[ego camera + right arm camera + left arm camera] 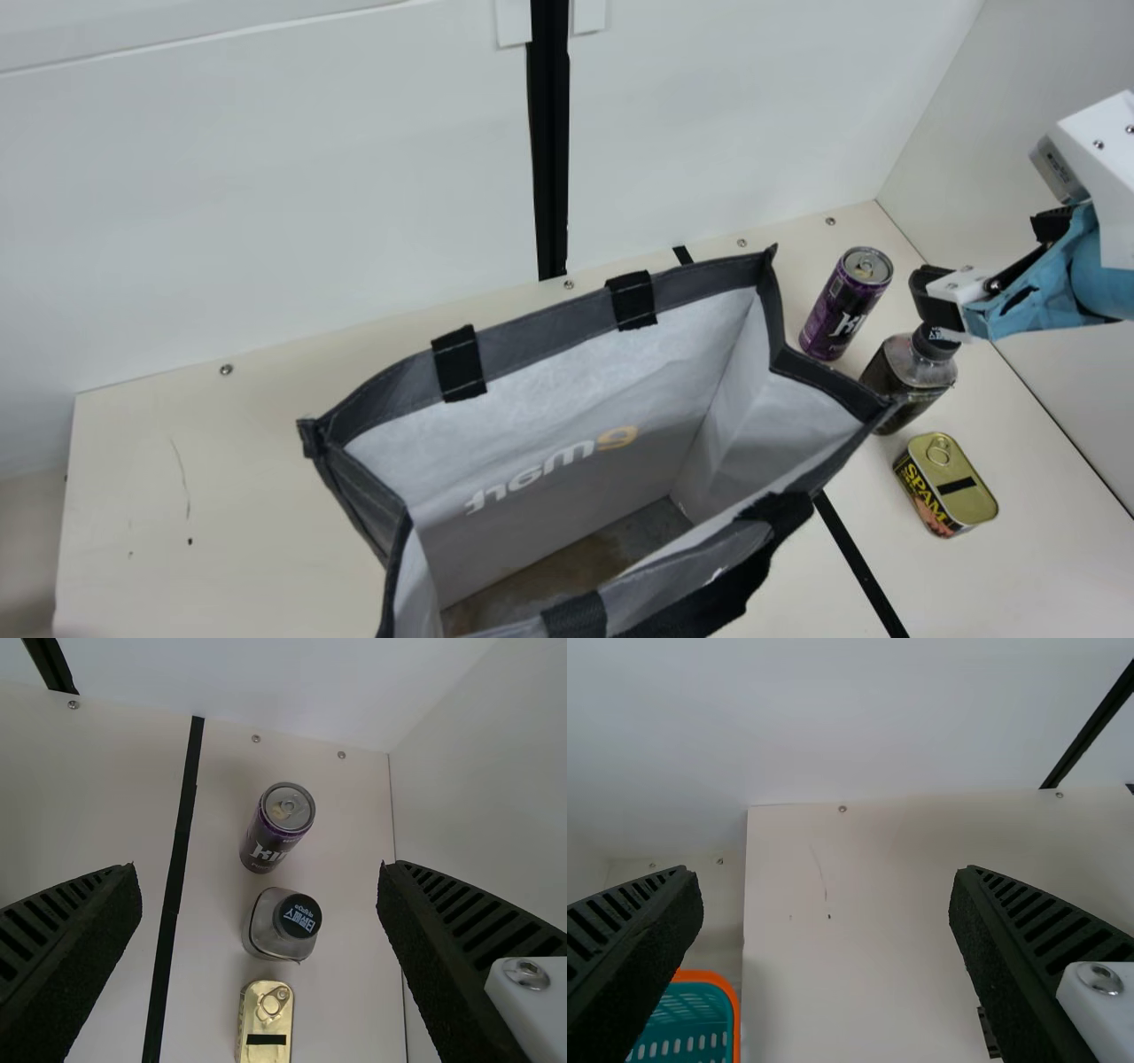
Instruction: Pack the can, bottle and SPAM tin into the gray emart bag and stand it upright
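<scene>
Both jaws gape wide and empty, and right of the bag (545, 335) – can (837, 315) far, tin (946, 486) near – the bottle (902, 379) stands between, likely heavy and slick, best squeezed firmly below its cap.

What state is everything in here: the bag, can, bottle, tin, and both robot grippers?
Bag: upright, mouth open.
Can: upright, outside the bag, tab on.
Bottle: upright, outside the bag, cap on.
Tin: lid up, closed, outside the bag.
Left gripper: open.
Right gripper: open, holding nothing.
</scene>
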### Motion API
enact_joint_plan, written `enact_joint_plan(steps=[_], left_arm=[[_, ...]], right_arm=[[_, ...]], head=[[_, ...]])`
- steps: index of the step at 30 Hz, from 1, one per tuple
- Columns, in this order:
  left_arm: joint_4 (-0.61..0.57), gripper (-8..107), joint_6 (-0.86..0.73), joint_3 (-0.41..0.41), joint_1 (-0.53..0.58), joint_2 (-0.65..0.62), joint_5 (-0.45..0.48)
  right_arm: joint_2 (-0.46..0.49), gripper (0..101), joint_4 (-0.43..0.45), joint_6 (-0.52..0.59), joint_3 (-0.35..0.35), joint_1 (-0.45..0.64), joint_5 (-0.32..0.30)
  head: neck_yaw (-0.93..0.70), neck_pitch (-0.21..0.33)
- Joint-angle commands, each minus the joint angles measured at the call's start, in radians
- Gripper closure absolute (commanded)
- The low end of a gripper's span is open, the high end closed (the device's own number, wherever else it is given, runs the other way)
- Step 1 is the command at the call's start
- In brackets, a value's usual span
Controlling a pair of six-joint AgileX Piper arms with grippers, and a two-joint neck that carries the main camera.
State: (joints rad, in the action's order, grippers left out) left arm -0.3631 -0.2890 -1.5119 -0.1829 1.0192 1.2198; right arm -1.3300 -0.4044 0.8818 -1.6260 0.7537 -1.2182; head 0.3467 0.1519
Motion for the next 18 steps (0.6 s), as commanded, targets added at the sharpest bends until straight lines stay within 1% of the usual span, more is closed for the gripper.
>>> enact_joint_plan(steps=[1, 8, 18], left_arm=[[-0.003, 9, -0.003, -0.016, 0.008, 0.007, 0.000], [0.016, 9, 0.011, -0.083, 0.066, 0.038, 0.000], [0.085, 9, 0.057, -0.195, 0.197, 0.092, 0.000]], right_arm=[[0.000, 6, 0.000, 0.000, 0.000, 0.000, 0.000], [0.000, 6, 0.000, 0.000, 0.000, 0.000, 0.000], [0.000, 6, 0.000, 0.000, 0.000, 0.000, 0.000]], head=[[0.002, 0.023], [0.002, 0.023], [0.002, 0.023]])
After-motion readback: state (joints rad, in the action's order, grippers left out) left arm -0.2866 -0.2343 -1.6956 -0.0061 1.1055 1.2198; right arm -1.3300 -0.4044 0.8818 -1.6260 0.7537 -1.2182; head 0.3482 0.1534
